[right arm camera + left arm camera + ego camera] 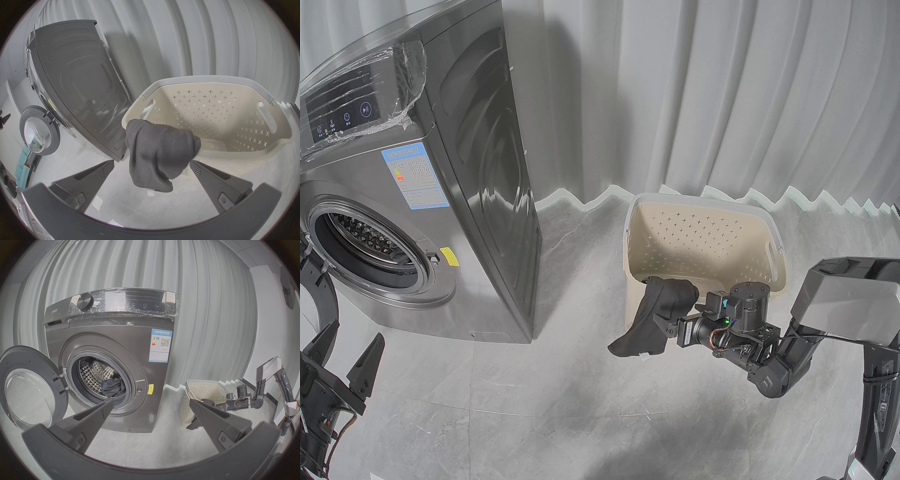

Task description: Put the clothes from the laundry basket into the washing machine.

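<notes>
A dark grey garment hangs over the near rim of the cream laundry basket, its lower end dangling outside toward the floor. My right gripper is right at this garment, open, with its fingers spread to either side of the cloth. The washing machine stands to the left with its round door swung open. Another dark garment lies in the drum. My left gripper hangs open and holds nothing, low in front of the machine.
White curtains close off the back of the room. Pale marble-like floor lies open between machine and basket. The basket's perforated inside holds nothing I can see besides the draped garment.
</notes>
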